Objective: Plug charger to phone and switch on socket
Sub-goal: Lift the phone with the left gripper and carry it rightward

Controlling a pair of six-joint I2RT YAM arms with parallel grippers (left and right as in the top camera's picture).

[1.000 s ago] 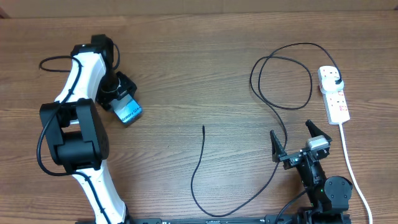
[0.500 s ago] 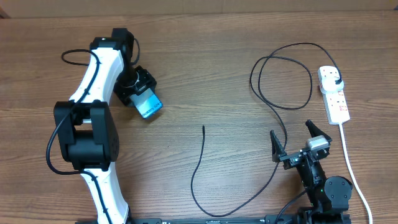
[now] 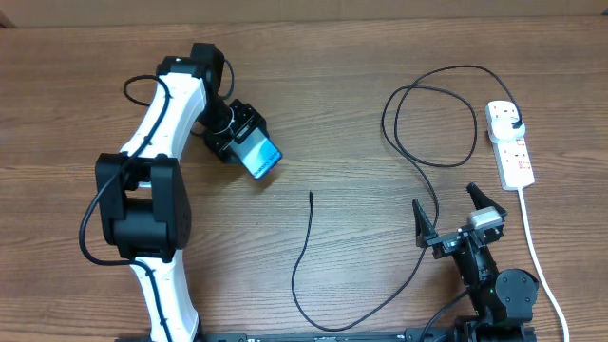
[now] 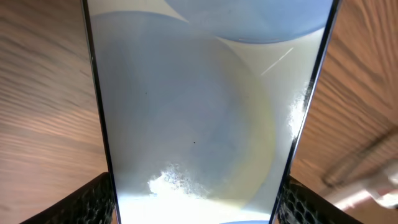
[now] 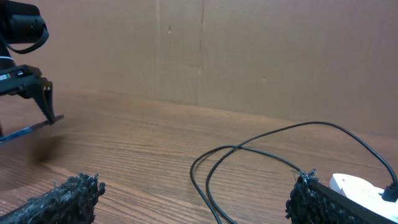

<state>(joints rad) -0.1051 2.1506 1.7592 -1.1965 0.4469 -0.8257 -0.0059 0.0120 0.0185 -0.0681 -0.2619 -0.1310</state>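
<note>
My left gripper (image 3: pixel 245 142) is shut on the phone (image 3: pixel 261 157), holding it by its long edges above the table, left of centre. In the left wrist view the phone's pale screen (image 4: pixel 199 93) fills the frame, with the black fingers (image 4: pixel 93 200) against both sides. The charger is a thin black cable (image 3: pixel 302 252) lying loose, its free tip (image 3: pixel 311 195) right of and nearer than the phone. The cable loops (image 3: pixel 427 114) to a black plug (image 3: pixel 514 123) in the white socket (image 3: pixel 513 157) at the far right. My right gripper (image 3: pixel 451 217) stands open near the front, over the cable (image 5: pixel 249 155).
The socket's thick white cord (image 3: pixel 537 256) runs down the right side to the front edge. A cardboard wall (image 5: pixel 249 56) backs the wooden table (image 3: pixel 342 76). In the right wrist view the left arm with the phone (image 5: pixel 28 130) shows at far left.
The left arm has carried the phone to the right, toward the cable's free tip. The right arm and the cable have not moved.
</note>
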